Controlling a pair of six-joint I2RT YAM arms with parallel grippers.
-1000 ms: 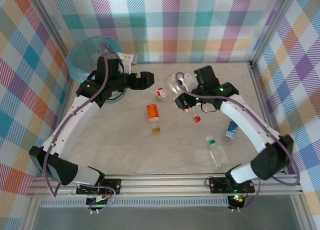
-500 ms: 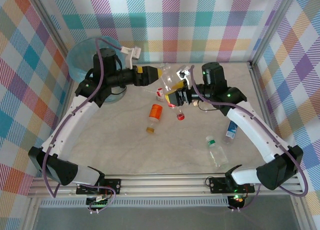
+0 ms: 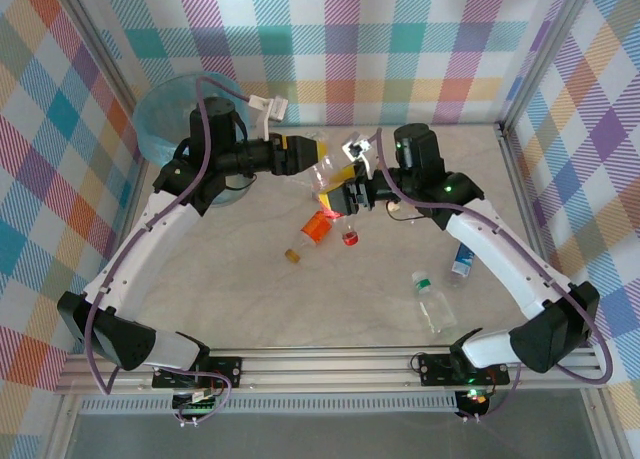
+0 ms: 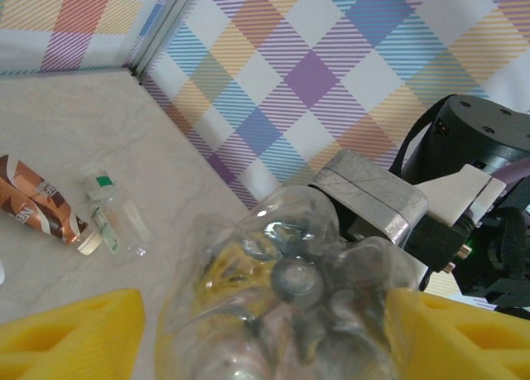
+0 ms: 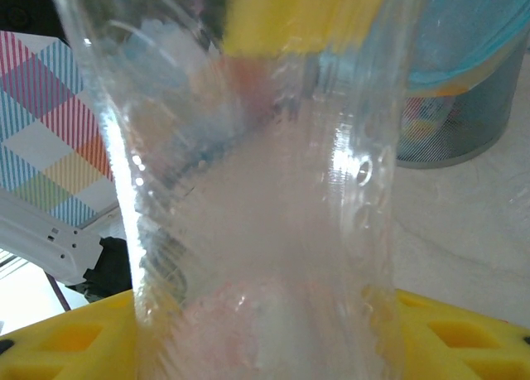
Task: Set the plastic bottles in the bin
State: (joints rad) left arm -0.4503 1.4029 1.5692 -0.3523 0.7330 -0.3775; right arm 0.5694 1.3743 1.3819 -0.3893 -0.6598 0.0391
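Observation:
A clear plastic bottle (image 3: 347, 222) hangs above the table's middle, red cap (image 3: 350, 238) down. My right gripper (image 3: 339, 186) is shut on its body, and in the right wrist view the bottle (image 5: 257, 190) touches both yellow fingers (image 5: 66, 339). My left gripper (image 3: 316, 165) is open around the bottle's base (image 4: 290, 281), with a small gap at its left finger (image 4: 74, 334). An orange-labelled bottle (image 3: 316, 228) lies below them. The bin (image 3: 170, 114), lined with a light-blue bag, stands at the back left and also appears behind the bottle (image 5: 464, 107).
A green-capped clear bottle (image 3: 432, 301) lies front right, also seen in the left wrist view (image 4: 116, 218). A blue-labelled bottle (image 3: 461, 259) is half under my right arm. A brown-labelled bottle (image 4: 33, 206) lies farther back. Checked walls enclose the table.
My right gripper carried the clear bottle left and up to the left gripper, which moved a little right and now brackets its base. The orange bottle turned, its cap end swinging left.

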